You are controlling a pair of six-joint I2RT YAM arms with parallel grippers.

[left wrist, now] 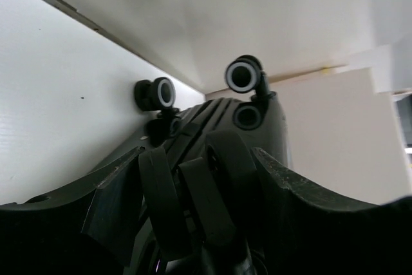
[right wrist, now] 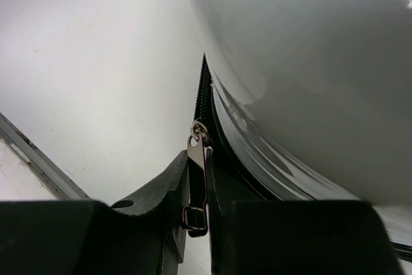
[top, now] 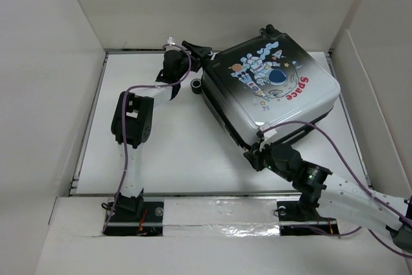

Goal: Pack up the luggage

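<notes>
The luggage (top: 270, 82) lies flat and closed at the back right of the table, astronaut and red "Space" print facing up. My left gripper (top: 205, 56) is at its far left corner; in the left wrist view the gripper (left wrist: 199, 185) is closed around a black wheel of the case, with two black-and-white wheels (left wrist: 243, 75) beyond. My right gripper (top: 256, 152) is at the case's near corner. In the right wrist view the gripper (right wrist: 198, 204) pinches the metal zipper pull (right wrist: 197, 159) beside the glossy white shell (right wrist: 309, 62).
White panel walls (top: 58, 62) enclose the table on the left, back and right. A taped strip (top: 219, 210) runs along the near edge by the arm bases. Purple cables (top: 335, 146) loop over the right arm. A wheel (top: 195, 86) sticks out at the case's left side.
</notes>
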